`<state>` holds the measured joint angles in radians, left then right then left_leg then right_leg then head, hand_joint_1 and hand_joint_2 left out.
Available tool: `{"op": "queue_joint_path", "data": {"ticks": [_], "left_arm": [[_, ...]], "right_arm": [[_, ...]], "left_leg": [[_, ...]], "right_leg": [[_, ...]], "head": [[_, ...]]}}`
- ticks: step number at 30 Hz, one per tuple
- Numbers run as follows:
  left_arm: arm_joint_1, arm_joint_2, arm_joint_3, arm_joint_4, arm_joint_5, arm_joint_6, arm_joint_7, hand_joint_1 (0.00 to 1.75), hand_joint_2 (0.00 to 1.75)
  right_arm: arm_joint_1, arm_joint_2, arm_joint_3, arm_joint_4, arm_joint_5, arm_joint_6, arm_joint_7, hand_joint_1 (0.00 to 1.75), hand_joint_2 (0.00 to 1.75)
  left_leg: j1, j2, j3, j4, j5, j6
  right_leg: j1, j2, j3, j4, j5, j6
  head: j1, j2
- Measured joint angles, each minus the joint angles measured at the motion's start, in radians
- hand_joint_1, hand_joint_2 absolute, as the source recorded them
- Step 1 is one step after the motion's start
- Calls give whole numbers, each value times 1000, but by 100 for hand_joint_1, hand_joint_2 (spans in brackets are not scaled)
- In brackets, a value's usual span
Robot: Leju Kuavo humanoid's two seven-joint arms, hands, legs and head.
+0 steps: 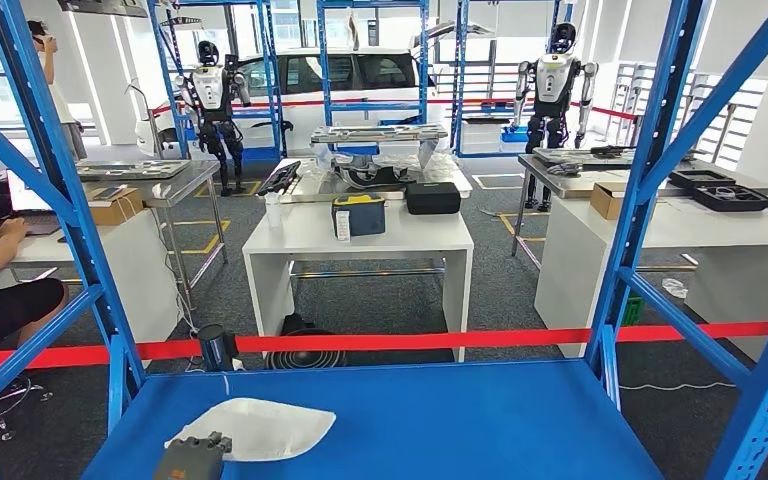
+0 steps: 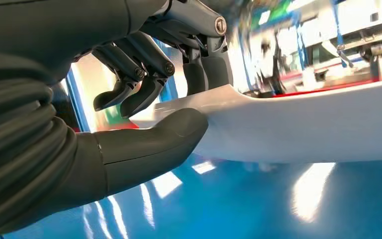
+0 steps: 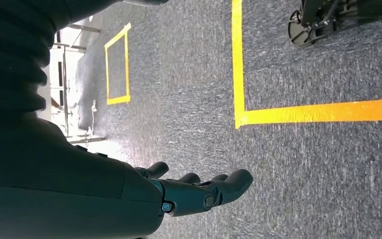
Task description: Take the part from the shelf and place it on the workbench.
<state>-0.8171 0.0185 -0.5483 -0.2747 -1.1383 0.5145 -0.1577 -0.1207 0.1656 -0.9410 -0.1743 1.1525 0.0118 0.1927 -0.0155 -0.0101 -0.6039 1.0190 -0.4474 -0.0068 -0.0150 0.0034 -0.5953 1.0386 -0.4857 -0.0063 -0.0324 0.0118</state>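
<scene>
The left hand (image 1: 193,458) reaches onto the blue shelf (image 1: 440,420) at the near edge of the white part (image 1: 260,426). In the left wrist view the thumb (image 2: 154,144) lies under the part's edge and the fingers (image 2: 199,74) press on top: the part is pinched, resting on the shelf or just off it. The right hand (image 3: 199,191) hangs over the floor, fingers apart and empty.

Step in hand: the pick-up. The next move likely calls for a level lift clear of the shelf uprights, then a carry to the workbench.

Beyond the red tape (image 1: 380,342), a white table (image 1: 360,235) carries a dark case (image 1: 433,198); black trays (image 1: 730,192) lie on the right bench, contents unclear.
</scene>
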Motion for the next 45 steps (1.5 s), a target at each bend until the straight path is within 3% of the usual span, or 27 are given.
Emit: {"op": "queue_joint_path", "data": {"ticks": [2, 4, 5, 8, 10, 12, 16, 22, 29, 34, 36, 39, 40, 41, 43, 45], "left_arm": [[-6, -22, 106, -29, 270, -101, -146, 175, 175], [-10, -48, 240, -84, 581, -314, -240, 175, 175], [-8, -59, 302, -126, 729, -434, -240, 175, 175], [25, -78, 418, -319, 1138, -690, -130, 175, 175], [58, -80, 439, -462, 1383, -776, -42, 175, 175], [90, -80, 444, -578, 1526, -814, 8, 175, 175], [132, -74, 445, -715, 1621, -823, 31, 175, 175], [194, -67, 410, -867, 1921, -951, 75, 175, 175], [256, -42, 306, -1026, 2024, -1053, 31, 175, 175], [310, -13, 263, -1134, 2037, -1080, 15, 175, 175], [317, -6, 257, -1160, 2035, -1081, 11, 175, 175], [331, 5, 252, -1190, 2017, -1082, 4, 175, 175], [337, 9, 251, -1198, 2011, -1082, 2, 175, 175], [342, 12, 251, -1204, 2008, -1082, 1, 175, 175], [346, 18, 251, -1214, 2005, -1082, 0, 175, 175], [348, 24, 251, -1225, 2003, -1083, -1, 175, 175]], "right_arm": [[0, 0, -9, 0, -7, -3, -5, 0, 175], [0, 0, -18, 0, -12, -5, -13, 0, 175], [0, 0, -21, 0, -13, -5, -17, 0, 175], [0, 0, -35, 0, -18, -6, -22, 0, 175], [0, 0, -41, 0, -21, -7, -22, 0, 175], [0, 0, -46, 0, -21, -8, -23, 0, 175], [-1, 0, -54, 0, -22, -11, -22, 0, 175], [3, 0, -72, 0, -42, -22, -28, 0, 175], [22, 6, -108, 0, -71, -33, -45, 0, 175], [29, 9, -119, 0, -73, -32, -50, 0, 175], [30, 9, -119, 0, -73, -32, -52, 0, 175], [31, 9, -122, 0, -69, -32, -56, 0, 175], [31, 9, -123, 0, -67, -32, -56, 0, 175], [32, 8, -124, 0, -66, -32, -56, 0, 175], [32, 8, -125, 0, -65, -32, -56, 0, 175], [30, 8, -125, 0, -64, -28, -59, 0, 175]], "left_leg": [[0, 0, 0, 1, 0, 0], [0, 1, 0, 1, 0, 0], [0, 1, 0, 1, 0, 0], [0, 1, -1, 1, 0, 0], [0, 1, -1, 1, -1, 1], [0, 1, -1, 1, -1, 2], [0, 0, -1, 1, -2, 2], [0, 0, -2, 2, -2, 3], [-6, 0, -2, 7, -9, 12], [-4, 1, 3, 0, -1, 26], [4, 4, 7, -14, 11, 33], [6, 8, -1, -15, 16, 37], [6, 9, -5, -12, 17, 36], [7, 9, -10, -8, 18, 35], [11, 9, -21, 3, 19, 30], [11, 7, -31, 15, 22, 19]], "right_leg": [[0, 0, 0, 0, 0, 0], [0, 0, 0, 0, 1, 1], [0, 0, 0, 0, 1, 1], [0, 1, 0, 0, 1, 1], [0, 1, 0, 0, 1, 1], [0, 1, 0, 0, 0, 1], [0, 0, 0, 0, 0, 2], [0, 0, 0, 0, 0, 2], [-3, 0, 3, -4, 0, 8], [-4, 0, 9, -6, -3, 22], [-1, 0, -5, 36, -42, 27], [-1, 0, -75, 212, -142, 31], [-2, 0, -87, 249, -152, 33], [-3, 0, -82, 253, -144, 34], [-7, -1, -17, 148, -90, 37], [-6, 1, 44, 42, -56, 31]], "head": [[0, 0], [0, 0], [0, 0], [0, 0], [0, 0], [0, 0], [0, 0], [0, 0], [0, 0], [0, 0], [0, 0], [1, 0], [1, 0], [1, 0], [1, 0], [1, 0]]}}
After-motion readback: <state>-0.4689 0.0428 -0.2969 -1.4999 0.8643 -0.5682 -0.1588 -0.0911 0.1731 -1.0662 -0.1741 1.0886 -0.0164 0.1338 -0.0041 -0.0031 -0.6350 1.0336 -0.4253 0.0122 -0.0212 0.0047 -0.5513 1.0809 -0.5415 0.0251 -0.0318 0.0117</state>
